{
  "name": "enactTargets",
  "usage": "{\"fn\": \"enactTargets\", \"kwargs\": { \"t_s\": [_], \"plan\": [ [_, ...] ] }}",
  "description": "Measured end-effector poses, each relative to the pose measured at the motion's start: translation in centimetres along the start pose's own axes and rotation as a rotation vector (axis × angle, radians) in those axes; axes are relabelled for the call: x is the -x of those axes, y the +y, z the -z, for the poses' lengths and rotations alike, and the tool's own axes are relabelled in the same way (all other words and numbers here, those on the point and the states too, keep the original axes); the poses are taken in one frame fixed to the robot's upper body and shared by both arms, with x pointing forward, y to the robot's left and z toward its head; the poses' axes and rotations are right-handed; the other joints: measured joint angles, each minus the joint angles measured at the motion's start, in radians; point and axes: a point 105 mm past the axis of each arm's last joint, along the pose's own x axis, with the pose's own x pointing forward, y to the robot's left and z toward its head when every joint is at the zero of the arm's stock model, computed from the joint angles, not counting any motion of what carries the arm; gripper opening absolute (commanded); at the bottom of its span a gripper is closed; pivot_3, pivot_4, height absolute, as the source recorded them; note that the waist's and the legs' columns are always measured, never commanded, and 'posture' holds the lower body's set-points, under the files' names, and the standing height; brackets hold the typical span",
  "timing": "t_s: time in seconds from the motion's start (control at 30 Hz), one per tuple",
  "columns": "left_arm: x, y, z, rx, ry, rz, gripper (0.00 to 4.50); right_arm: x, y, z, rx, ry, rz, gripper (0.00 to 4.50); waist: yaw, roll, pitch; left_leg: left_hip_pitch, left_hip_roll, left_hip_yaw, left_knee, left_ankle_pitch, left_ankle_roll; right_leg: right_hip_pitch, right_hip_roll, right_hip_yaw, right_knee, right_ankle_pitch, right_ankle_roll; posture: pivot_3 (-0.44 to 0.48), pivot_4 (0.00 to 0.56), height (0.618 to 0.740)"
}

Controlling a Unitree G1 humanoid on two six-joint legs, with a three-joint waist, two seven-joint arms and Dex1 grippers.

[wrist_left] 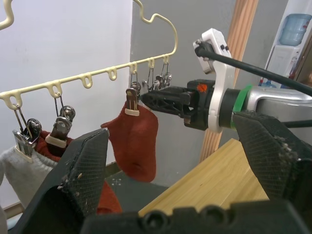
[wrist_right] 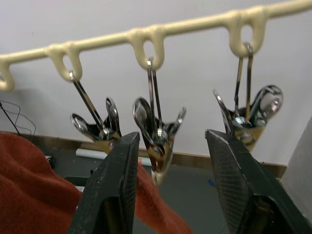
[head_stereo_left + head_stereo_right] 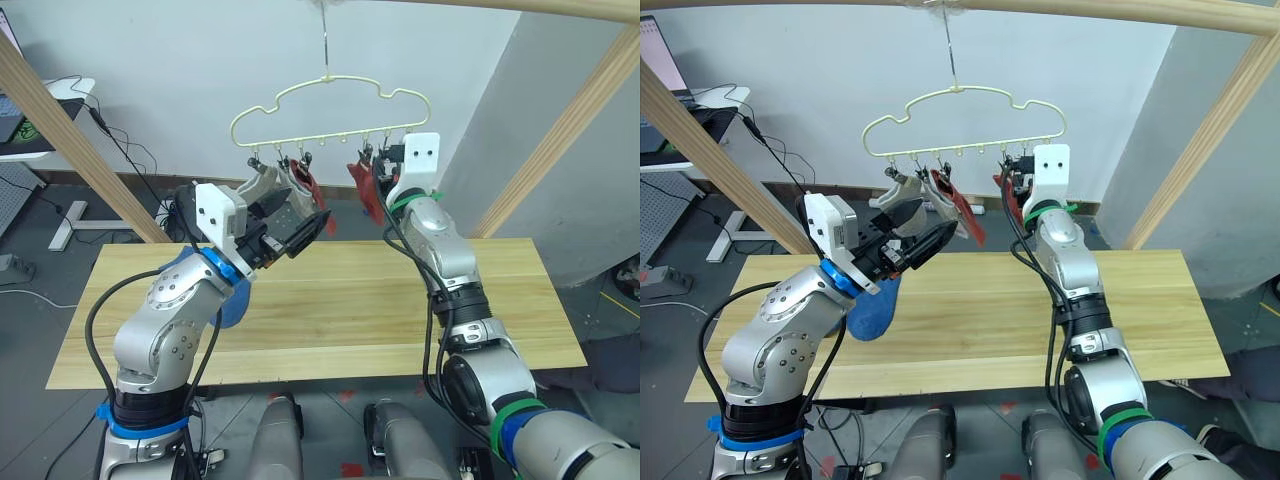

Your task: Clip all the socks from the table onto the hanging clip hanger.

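Overhead, clip hanger (image 3: 330,115) — right gripper (image 2: 168,187) parted, empty, straddling a clip (image 2: 158,139).

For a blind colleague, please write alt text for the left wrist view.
A rust-red sock hangs from a clip on the cream clip hanger, with the right gripper reaching that clip. Left of it hang another red sock and a grey sock; the open left gripper frames the foreground.
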Motion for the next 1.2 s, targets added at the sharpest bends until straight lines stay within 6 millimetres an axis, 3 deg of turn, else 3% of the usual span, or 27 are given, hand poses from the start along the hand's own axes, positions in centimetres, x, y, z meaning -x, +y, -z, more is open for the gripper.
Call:
{"fn": "enactTargets", "kwargs": {
  "t_s": [0.63, 0.7, 1.2],
  "plan": [
    [-0.1, -0.1, -0.1, -0.012, -0.007, 0.007, 4.5, -0.5, 1.3, -0.2, -0.054, -0.005, -0.023, 2.23, 0.0, 0.0, 0.0, 0.0, 0.0, 0.0, 0.0, 0.0, 0.0, 0.0, 0.0, 0.0, 0.0, 0.0, 0.0, 0.109, 0.229, 0.74],
    [-0.1, -0.1, -0.1, -0.012, -0.007, 0.007, 4.5, -0.5, 1.3, -0.2, -0.055, -0.005, -0.024, 1.85, 0.0, 0.0, 0.0, 0.0, 0.0, 0.0, 0.0, 0.0, 0.0, 0.0, 0.0, 0.0, 0.0, 0.0, 0.0, 0.109, 0.229, 0.74],
    [-0.1, -0.1, -0.1, -0.016, -0.007, 0.007, 4.5, -0.5, 1.2, -0.2, -0.054, -0.006, -0.019, 1.85, 0.0, 0.0, 0.0, 0.0, 0.0, 0.0, 0.0, 0.0, 0.0, 0.0, 0.0, 0.0, 0.0, 0.0, 0.0, 0.105, 0.226, 0.74]
  ]
}}
